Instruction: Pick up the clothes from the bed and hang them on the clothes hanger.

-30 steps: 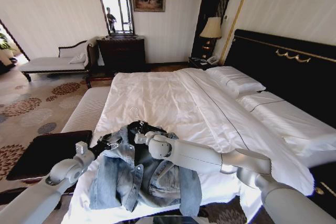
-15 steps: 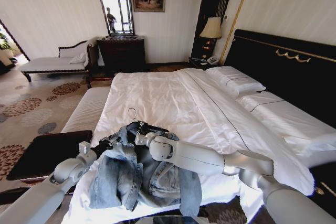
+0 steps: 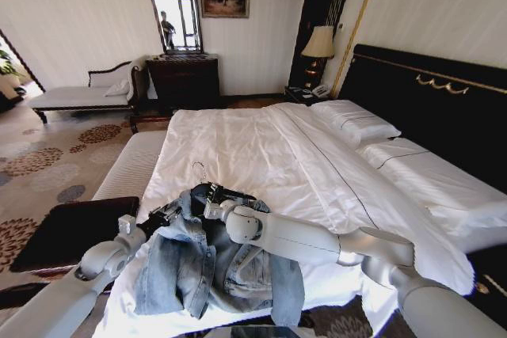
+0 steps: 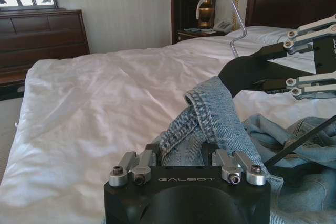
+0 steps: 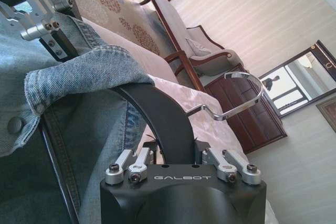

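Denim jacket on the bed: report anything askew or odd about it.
The denim jacket lies rumpled at the bed's foot, half threaded: only one collar edge drapes over the black hanger, with the left claw closing on that edge. The right claw grips the hanger.

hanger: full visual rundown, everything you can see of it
The clothes hanger is slim, black and curved, with a thin silver wire hook standing up. It sits at the denim jacket's collar end on the white bed. The right gripper is clamped on its black arm beside the hook; jacket fabric lies over the other arm.
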### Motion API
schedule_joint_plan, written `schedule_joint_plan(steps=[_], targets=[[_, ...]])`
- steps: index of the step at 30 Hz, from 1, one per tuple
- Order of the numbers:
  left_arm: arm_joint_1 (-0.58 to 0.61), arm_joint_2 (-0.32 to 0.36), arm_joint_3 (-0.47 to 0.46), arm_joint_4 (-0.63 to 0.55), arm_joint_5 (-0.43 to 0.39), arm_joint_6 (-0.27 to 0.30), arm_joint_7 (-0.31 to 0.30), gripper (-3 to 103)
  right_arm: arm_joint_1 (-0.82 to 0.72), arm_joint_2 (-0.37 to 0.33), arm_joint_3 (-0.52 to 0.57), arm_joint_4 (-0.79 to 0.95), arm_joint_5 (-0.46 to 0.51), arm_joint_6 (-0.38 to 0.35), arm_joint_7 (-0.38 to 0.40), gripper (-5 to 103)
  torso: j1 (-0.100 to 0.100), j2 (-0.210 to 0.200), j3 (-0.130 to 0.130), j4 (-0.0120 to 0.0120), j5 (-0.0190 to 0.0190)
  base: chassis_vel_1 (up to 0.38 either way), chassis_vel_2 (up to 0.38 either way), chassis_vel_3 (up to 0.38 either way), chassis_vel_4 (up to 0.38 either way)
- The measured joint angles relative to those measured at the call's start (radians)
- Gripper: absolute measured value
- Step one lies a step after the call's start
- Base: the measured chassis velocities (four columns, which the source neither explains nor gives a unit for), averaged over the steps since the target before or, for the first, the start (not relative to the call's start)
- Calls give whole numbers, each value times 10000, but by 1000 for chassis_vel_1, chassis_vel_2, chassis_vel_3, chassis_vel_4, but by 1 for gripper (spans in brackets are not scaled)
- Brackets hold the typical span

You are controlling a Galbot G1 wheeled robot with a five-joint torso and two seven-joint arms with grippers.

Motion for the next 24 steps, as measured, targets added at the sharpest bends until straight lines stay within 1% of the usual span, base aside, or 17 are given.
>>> schedule_joint_plan(steps=[3, 6, 8, 9, 10, 12, 15, 16, 17, 19, 20, 21, 22, 24], targets=[[103, 4, -66, -41, 169, -72, 0, 40, -53, -16, 43, 13, 2, 2, 11, 34, 0, 0, 0, 0, 0, 0, 0, 0, 0], [163, -47, -94, -11, 618, -243, -3, 38, -87, -67, 86, 56, 51, 1, 81, 34, 0, 0, 0, 0, 0, 0, 0, 0, 0], [163, -64, -92, 10, 736, -288, -29, 38, -89, -80, 86, 75, 79, 1, 97, 34, 1, 0, 0, 0, 0, 0, 0, 0, 0], [162, -83, -82, 38, 860, -338, -58, 38, -93, -97, 86, 98, 114, 1, 109, 31, 0, 0, 0, 0, 0, 0, 0, 0, 0], [156, -104, -69, 97, 991, -388, -128, 38, -104, -120, 94, 119, 129, -13, 142, 35, 1, 0, 0, 0, 0, 0, 0, 0, 0], [153, -110, -75, 126, 1059, -402, -199, 36, -115, -164, 111, 99, 139, -42, 168, 35, 1, 0, 0, 1, 0, 0, 0, 0, 0], [128, -182, -60, 142, 1417, -528, -315, 25, -181, -202, 138, 129, 159, -48, 228, 51, 1, -1, 0, -1, -1, 0, 0, 0, 0], [127, -196, -54, 152, 1515, -555, -326, 25, -193, -204, 148, 137, 159, -46, 237, 57, 1, 0, 0, 0, -1, 0, 0, 0, 0], [127, -196, -54, 152, 1515, -555, -326, 25, -193, -204, 148, 137, 159, -46, 237, 57, 1, 0, 0, 0, -1, 0, 0, 0, 0], [141, -220, -49, 180, 1733, -648, -341, 19, -255, -190, 185, 139, 159, -47, 283, 68, 1, 0, 0, 0, -1, 0, 0, 0, 0], [151, -224, -47, 181, 1778, -670, -343, 19, -279, -174, 217, 142, 159, -47, 298, 68, 1, 0, 0, 0, -1, 0, 0, 0, 0], [174, -232, -47, 182, 1842, -695, -354, 19, -319, -135, 298, 144, 160, -46, 345, 73, 1, -1, 0, 0, -1, 0, 0, 0, 0], [174, -232, -47, 182, 1842, -695, -354, 19, -319, -135, 298, 144, 160, -46, 345, 73, 1, -1, 0, 0, -1, 0, 0, 0, 0], [212, -236, -55, 182, 1917, -741, -356, 19, -342, -83, 418, 139, 175, -46, 431, 84, 0, -2, 0, 1, -1, 0, 0, 0, 0]])
